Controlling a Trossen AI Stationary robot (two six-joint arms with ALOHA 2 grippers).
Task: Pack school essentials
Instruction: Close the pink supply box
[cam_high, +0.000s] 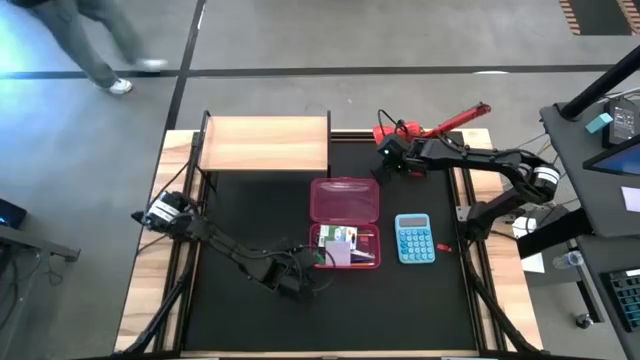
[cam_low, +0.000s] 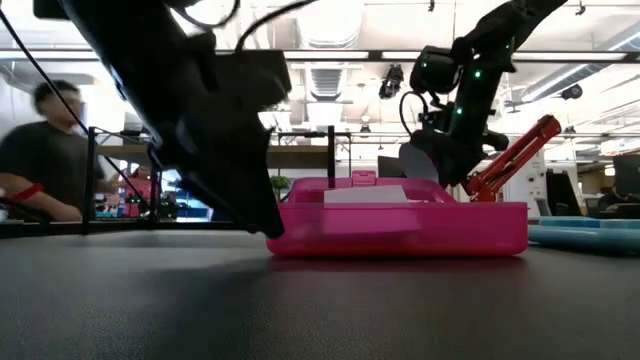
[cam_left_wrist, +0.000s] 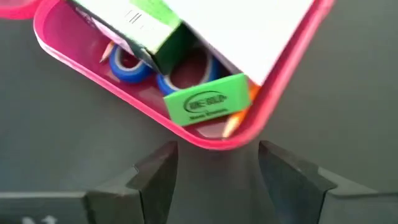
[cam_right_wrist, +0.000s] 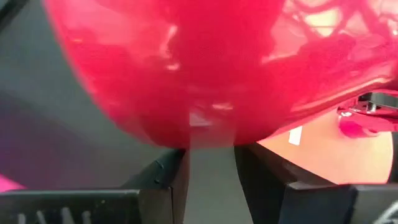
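While my left fingers (cam_high: 297, 287) stand wide apart, holding nothing, just beside the near corner of the open pink plastic pencil case (cam_high: 345, 226), my right fingers (cam_high: 392, 150) narrow around the rounded red shade of the desk lamp (cam_high: 432, 128) at the worktop's (cam_high: 250, 215) far right edge. Packed so far: the small green eraser (cam_left_wrist: 207, 104), an orange pencil tip (cam_left_wrist: 231, 126), the blue scissor handles (cam_left_wrist: 127, 65) and the green-and-white box (cam_left_wrist: 146, 31) lie in the case's lower tray. The light-blue calculator (cam_high: 414, 238) sits just to the right of the case, apart from it. To do this step well, I judge the right fingers should seat squarely on the shade before lifting, since a curved, glossy surface may slip. The right wrist view is filled by red, so contact cannot be confirmed; the pens and sticky pad are hard to pick out.
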